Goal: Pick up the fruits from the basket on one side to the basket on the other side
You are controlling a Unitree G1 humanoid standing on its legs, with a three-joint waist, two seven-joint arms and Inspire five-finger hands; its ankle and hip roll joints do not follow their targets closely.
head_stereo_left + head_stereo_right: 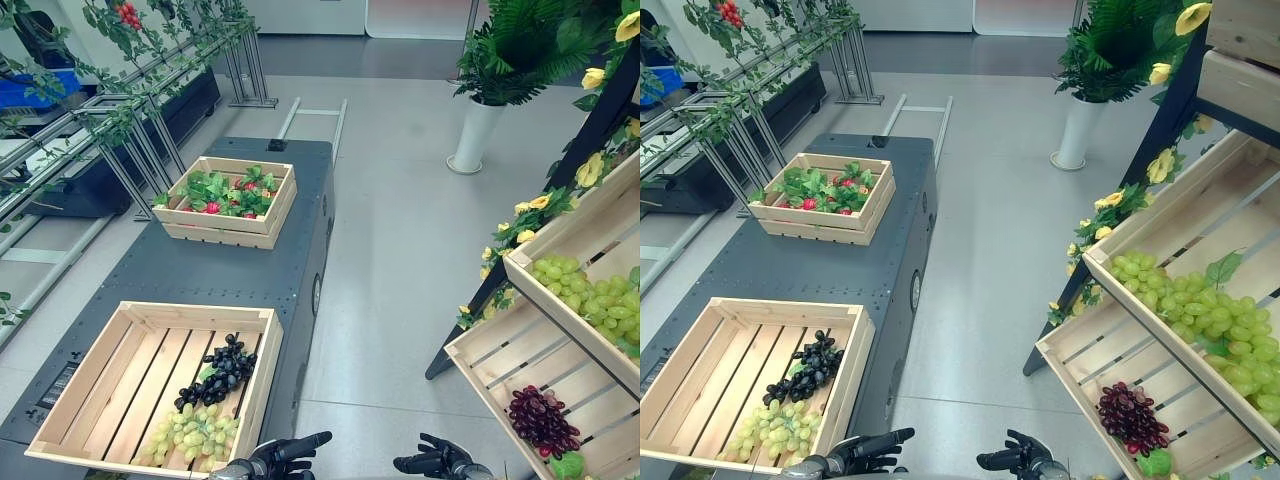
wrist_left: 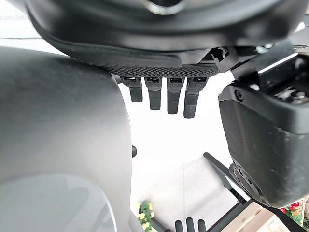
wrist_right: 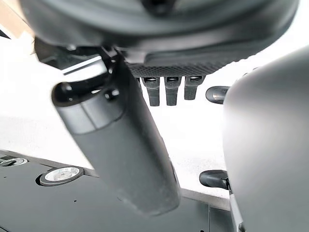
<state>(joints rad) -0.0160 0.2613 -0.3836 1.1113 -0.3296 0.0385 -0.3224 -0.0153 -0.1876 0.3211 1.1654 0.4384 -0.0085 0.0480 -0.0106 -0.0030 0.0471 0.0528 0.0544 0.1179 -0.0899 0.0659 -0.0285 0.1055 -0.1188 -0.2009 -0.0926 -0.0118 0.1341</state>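
Nearby, a slatted pale-wood crate [image 1: 100,375] sits on the near end of a dark grey, matte cart top [image 1: 215,275]. Inside lie a bunch of black grapes [image 1: 220,372] and, touching it on the near side, a bunch of green grapes [image 1: 192,434], both of round, glossy berries. A 2nd, smaller crate [image 1: 232,227] at the far end holds leafy greens with red fruit among them.

On the robot's right, a rack carries at least 3 wooden trays: the middle tray [image 1: 560,240] heaped with green grapes [image 1: 590,298], the lower tray [image 1: 500,355] with 1 dark red bunch [image 1: 542,420] near its low corner. The trays are cut off by the frame edge. Yellow flowers [image 1: 530,205] trail along the rack's black leg.

Left hand [image 1: 290,455] and right hand [image 1: 435,462] hang low at the bottom edge over the pale floor, apart from the crates. Each wrist view shows its fingers [image 2: 169,96] straight and empty-handed. No legible writing anywhere.
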